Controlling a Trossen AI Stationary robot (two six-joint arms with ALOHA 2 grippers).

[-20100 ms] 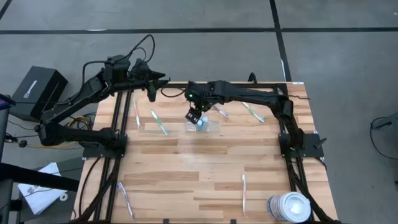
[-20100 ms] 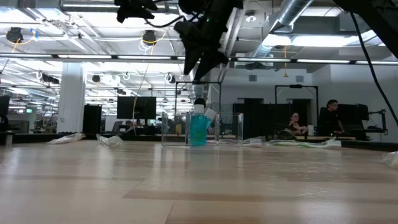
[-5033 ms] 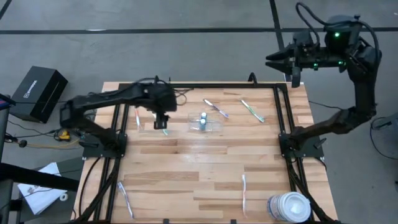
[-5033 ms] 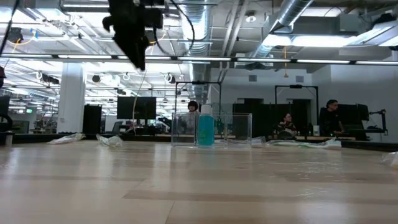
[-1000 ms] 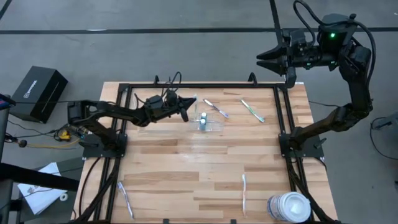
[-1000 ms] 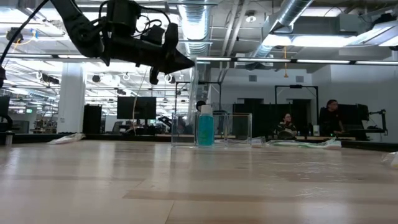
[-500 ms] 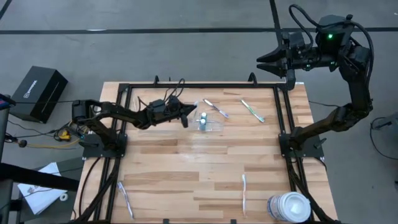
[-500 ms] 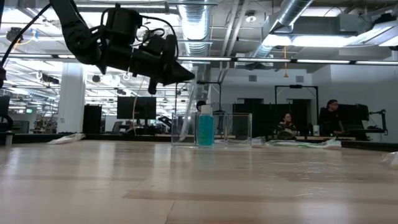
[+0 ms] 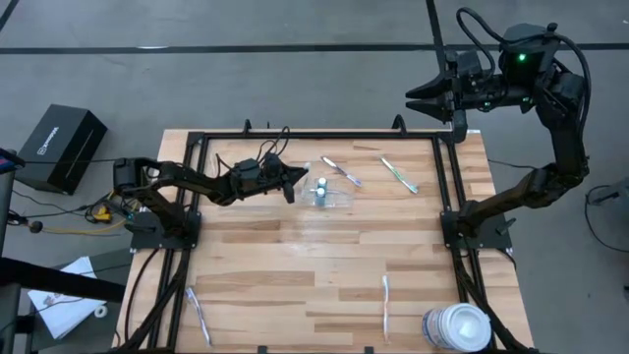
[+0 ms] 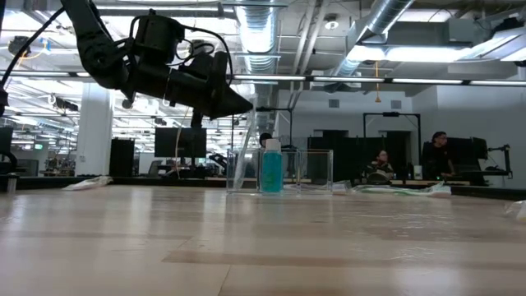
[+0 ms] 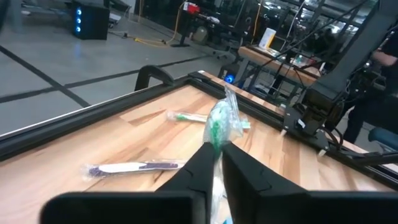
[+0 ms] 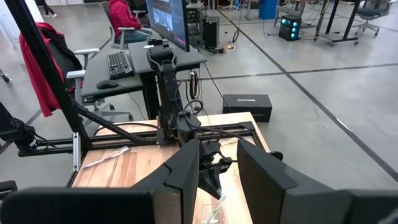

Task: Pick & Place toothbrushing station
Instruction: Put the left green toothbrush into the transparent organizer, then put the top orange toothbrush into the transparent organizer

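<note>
Low view shows the left gripper (image 10: 243, 104) a little lower than a second ago, now just above the near end of the container (image 10: 316, 168) where the tube (image 10: 270, 168) stands. Its fingers are pressed nearly together on the wrapped green toothbrush (image 11: 219, 124), which slants down from them toward the container. I judge the drop is close: the brush looks lined up, and loosening the grip comes next. The right gripper (image 9: 418, 98) waits high and far off, fingers apart and empty.
</note>
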